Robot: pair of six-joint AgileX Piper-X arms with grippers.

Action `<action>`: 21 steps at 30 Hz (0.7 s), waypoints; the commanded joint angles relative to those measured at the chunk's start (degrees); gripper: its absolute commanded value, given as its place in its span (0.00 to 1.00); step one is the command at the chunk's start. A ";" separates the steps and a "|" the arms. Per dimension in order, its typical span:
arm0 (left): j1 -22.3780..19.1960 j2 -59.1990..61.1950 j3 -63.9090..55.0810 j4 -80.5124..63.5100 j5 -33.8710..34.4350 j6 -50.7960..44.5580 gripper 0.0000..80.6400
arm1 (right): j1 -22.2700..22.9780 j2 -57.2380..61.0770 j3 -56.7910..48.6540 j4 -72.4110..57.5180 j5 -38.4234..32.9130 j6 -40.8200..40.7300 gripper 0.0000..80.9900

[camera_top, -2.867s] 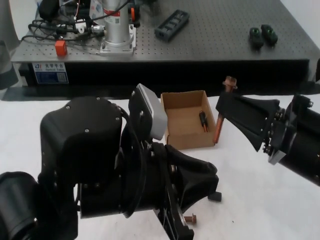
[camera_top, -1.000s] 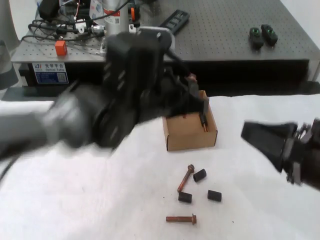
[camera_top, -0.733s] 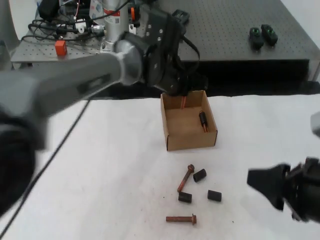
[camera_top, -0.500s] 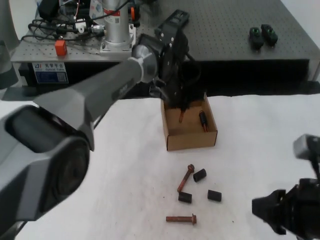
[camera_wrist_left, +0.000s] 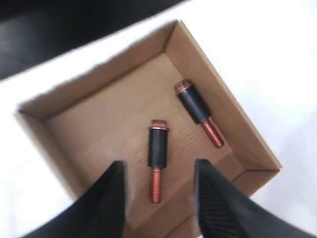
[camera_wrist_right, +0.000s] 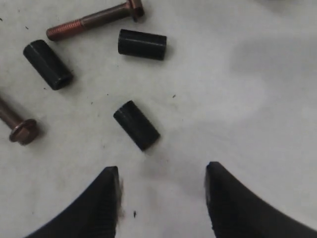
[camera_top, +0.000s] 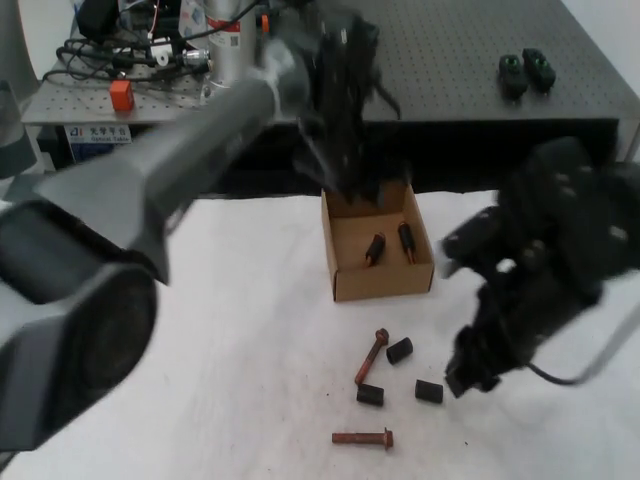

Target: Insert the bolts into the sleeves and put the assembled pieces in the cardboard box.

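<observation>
White tabletop (camera_top: 230, 330) up front, kinda speckled. Behind it sits a grey perforated table (camera_top: 460, 70), cables (camera_top: 95, 50) piled at one corner.

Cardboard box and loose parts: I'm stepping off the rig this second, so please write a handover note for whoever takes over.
Left pincer: open, empty, above the cardboard box.
Right pincer: open, empty, above the loose sleeves.
Done: two assembled pieces lie in the box.
Left: two bolts and three sleeves lie separately on the white cloth in front of the box. Each bolt needs inserting into a sleeve, then boxing. I see one sleeve more than bolts.
</observation>
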State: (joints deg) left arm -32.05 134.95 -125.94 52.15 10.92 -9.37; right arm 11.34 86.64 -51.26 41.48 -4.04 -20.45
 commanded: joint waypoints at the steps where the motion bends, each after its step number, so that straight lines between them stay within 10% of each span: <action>1: 0.64 -8.82 1.86 3.46 -8.70 6.14 0.39 | 2.74 8.29 -6.93 4.76 0.89 -3.26 0.47; 13: 2.41 -29.16 32.61 -4.47 -8.30 12.31 0.39 | 5.50 19.64 -11.17 4.97 7.64 -5.42 0.39; 21: 1.45 -32.15 44.51 -4.15 5.06 23.75 0.39 | 5.62 20.18 -11.17 2.51 6.88 -5.29 0.02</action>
State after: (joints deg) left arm -31.08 103.45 -80.88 47.81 14.78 14.09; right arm 16.96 105.69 -62.19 45.88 2.20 -25.48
